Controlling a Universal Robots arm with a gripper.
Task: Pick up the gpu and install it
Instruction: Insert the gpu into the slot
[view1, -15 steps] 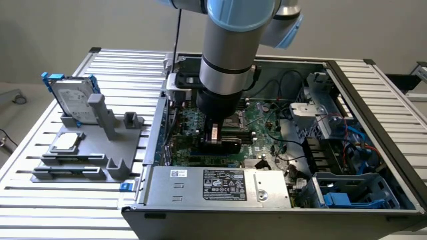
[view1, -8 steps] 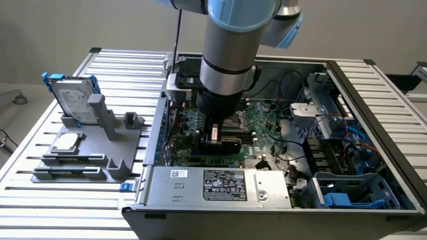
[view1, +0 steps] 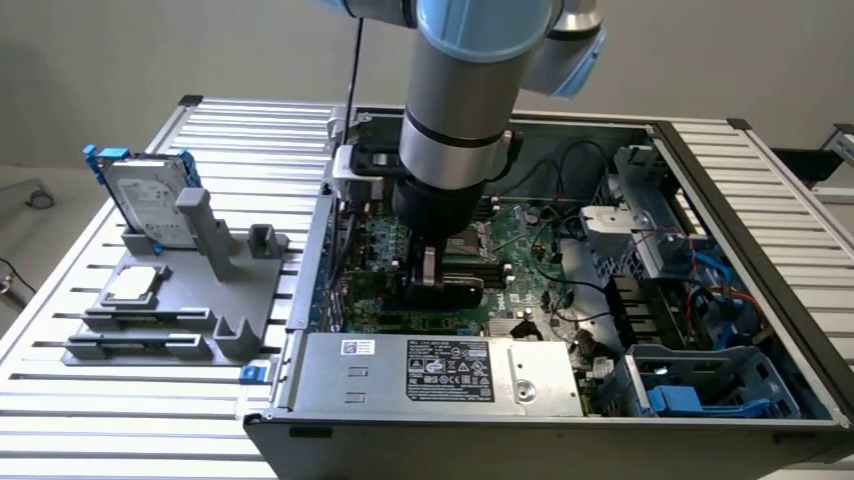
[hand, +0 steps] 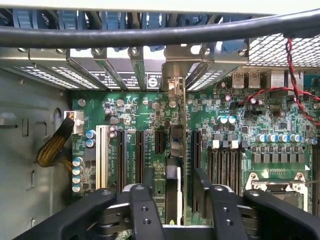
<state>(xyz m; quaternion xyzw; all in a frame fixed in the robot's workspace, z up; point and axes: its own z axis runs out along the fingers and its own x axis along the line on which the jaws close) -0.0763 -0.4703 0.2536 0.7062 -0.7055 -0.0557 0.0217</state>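
A ribbed aluminium-slat table (view1: 94, 405) under a plain pale wall (view1: 120, 50) bears an open grey metal computer case (view1: 534, 452) and a grey plastic holder (view1: 200, 300). Inside the case the thin green-and-black gpu (hand: 173, 145) stands on edge in a slot of the green motherboard (hand: 235, 112). The black two-finger claw (hand: 175, 174) straddles it, spread wide, gripping nothing.

The green motherboard (view1: 523, 232) lies under the pincer (view1: 441, 285), a silver power supply (view1: 441, 372) near it, while a blue-framed hard drive (view1: 144, 195) and square chip (view1: 134, 285) sit well apart on a grey holder (view1: 260, 278).
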